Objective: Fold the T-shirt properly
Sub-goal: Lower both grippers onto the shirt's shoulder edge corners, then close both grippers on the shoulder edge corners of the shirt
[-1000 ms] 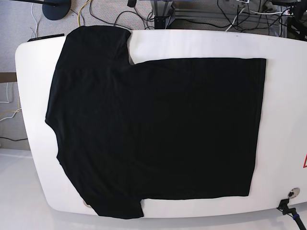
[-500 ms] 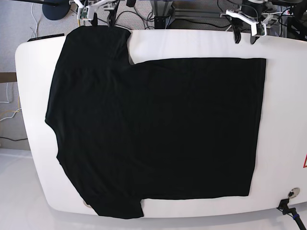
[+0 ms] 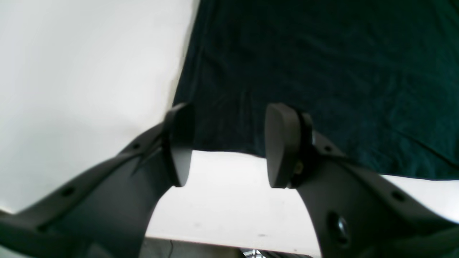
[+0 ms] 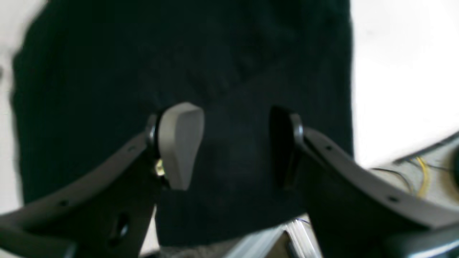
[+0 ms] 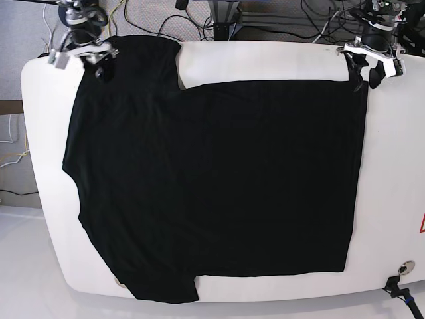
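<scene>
A white bench (image 5: 398, 166) with rounded corners fills most of the base view, standing on grey floor strewn with cables (image 5: 312, 16) beyond its far edge. One T-shirt (image 5: 212, 179), plain black with no print showing, lies spread flat over most of the bench top: its hem runs along the bench's right side, one sleeve reaches the far edge near the far left corner, the other sleeve reaches the near edge. Two grippers hang over its far corners. The left gripper (image 5: 367, 66) is above the hem corner near the far right of the bench; its jaws stand apart with nothing between them, straddling the cloth's edge in the left wrist view (image 3: 227, 143). The right gripper (image 5: 89, 58) is over the far sleeve, jaws likewise parted and empty above black cloth (image 4: 233, 143).
</scene>
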Available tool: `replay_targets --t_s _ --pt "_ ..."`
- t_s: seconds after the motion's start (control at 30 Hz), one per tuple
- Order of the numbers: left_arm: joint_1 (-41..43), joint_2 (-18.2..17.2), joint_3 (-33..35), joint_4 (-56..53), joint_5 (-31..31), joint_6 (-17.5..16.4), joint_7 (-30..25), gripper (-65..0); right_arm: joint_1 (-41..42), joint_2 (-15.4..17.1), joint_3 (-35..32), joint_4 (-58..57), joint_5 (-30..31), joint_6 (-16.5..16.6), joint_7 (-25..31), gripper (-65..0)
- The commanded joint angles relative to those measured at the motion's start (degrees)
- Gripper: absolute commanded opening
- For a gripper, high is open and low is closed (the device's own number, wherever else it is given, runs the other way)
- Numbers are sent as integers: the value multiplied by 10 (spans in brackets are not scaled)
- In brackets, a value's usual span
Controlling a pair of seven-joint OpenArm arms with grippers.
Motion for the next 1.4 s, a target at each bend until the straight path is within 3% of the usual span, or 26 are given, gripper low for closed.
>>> replay_targets --t_s 0.0,0.2,0.3,0.63,0.83,1.03,1.3,1.37 --pt "-2 -8 -8 7 -3 -5 -8 -354 7 5 44 -3 47 16 -33 -318" --pt "-2 -11 -14 6 -3 -5 -8 -351 59 2 146 -34 99 66 -179 -318" --pt "-2 -12 -14 6 -3 -8 -7 -351 76 1 177 -66 100 91 -218 -318" --pt "-3 -12 -13 6 -1 -9 -7 -351 87 5 187 -174 96 150 -223 -318" --pt "-3 -28 -12 6 -1 -9 -7 -354 86 5 186 -180 95 158 -224 -318" --pt "-3 -28 -13 6 -1 -9 -7 -351 88 1 185 -181 48 159 -224 -318" --pt "-3 -29 -12 6 -1 -9 -7 -347 88 1 171 -181 44 173 -224 -317" --pt "-3 -29 -12 6 -1 -9 -7 -347 87 1 159 -181 44 173 -224 -292"
